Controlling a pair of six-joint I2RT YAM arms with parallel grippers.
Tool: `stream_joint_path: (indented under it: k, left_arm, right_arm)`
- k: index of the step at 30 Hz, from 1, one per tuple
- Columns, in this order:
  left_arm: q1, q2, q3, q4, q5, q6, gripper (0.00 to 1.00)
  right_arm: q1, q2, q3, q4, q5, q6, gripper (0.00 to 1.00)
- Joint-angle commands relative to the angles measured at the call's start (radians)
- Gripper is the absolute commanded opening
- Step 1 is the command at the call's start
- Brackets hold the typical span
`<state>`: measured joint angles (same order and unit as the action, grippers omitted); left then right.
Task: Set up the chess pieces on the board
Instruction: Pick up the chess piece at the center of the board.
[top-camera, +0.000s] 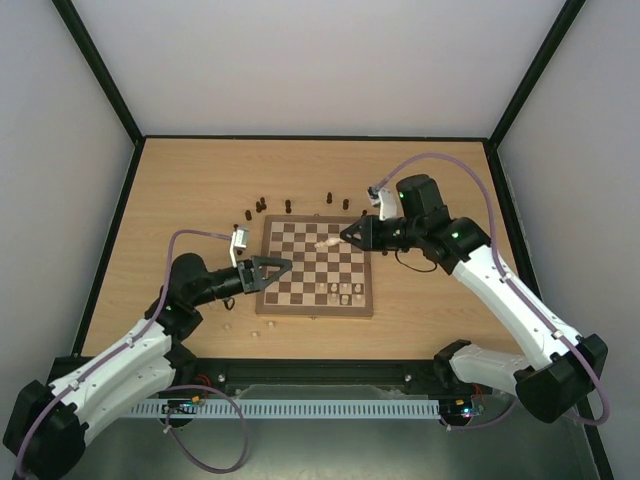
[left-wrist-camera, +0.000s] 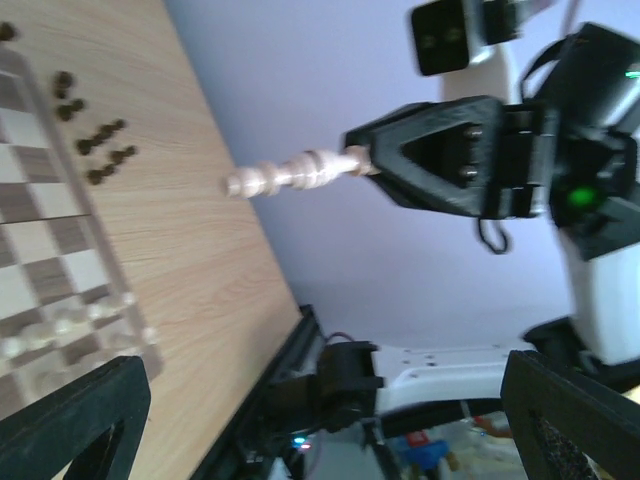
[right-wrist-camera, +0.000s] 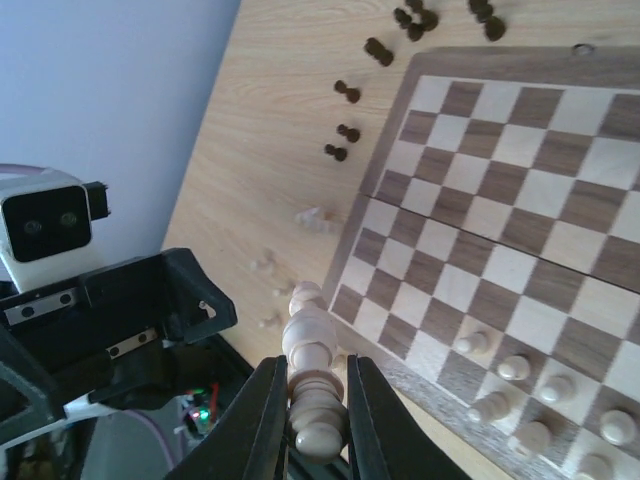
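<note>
right gripper (top-camera: 347, 236) clamped on a pale chess piece (top-camera: 325, 242), held above the board (top-camera: 300, 262) near its 12 o'clock side. left gripper (top-camera: 278, 268) spread wide, empty, at the board's 9 o'clock edge.

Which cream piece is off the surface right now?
The tall cream piece clamped in the right end effector, held above the board; other cream pieces sit on the board or tabletop.
</note>
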<state>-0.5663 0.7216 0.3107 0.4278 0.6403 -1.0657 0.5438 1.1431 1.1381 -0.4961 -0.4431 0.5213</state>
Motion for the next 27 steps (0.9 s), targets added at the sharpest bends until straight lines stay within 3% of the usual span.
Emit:
stream_joint_path:
  k: [1, 7, 12, 27]
  left_arm:
    - [0.005, 0.035, -0.034, 0.325, 0.107, -0.167, 1.00]
    - [0.007, 0.069, -0.069, 0.479, 0.136, -0.279, 0.99]
    - [0.007, 0.070, -0.079, 0.494, 0.137, -0.295, 0.99]
    - [0.006, 0.099, -0.079, 0.542, 0.131, -0.327, 0.99]
  right_arm:
    - [0.005, -0.020, -0.049, 0.112, -0.168, 0.055, 0.14]
    - [0.006, -0.033, -0.100, 0.228, -0.297, 0.109, 0.13]
    - [0.007, -0.053, -0.121, 0.297, -0.367, 0.172, 0.13]
    - [0.082, -0.029, -0.138, 0.348, -0.401, 0.186, 0.14]
